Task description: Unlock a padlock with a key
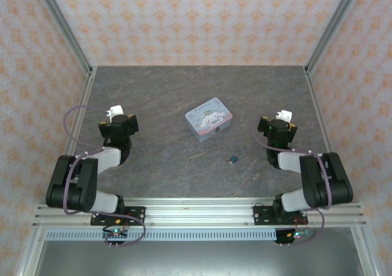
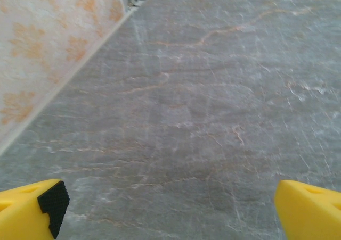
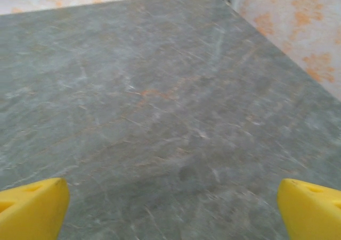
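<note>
Left gripper [image 2: 168, 210] and right gripper [image 3: 173, 205] gape empty; we reckon the padlock [image 1: 233, 160] light, hard, slippery, best pinched across its body.

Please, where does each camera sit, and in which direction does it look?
Top external: high behind the arm bases, looking down at the table, tin and padlock; left arm and right arm show whole.
Left wrist: on the left arm, looking low toward the far left corner; the open left gripper shows yellow fingertips at the bottom.
Right wrist: likewise toward the far right corner, with the open right gripper.
Shared: both wrist views show the grey table and patterned wall.
</note>
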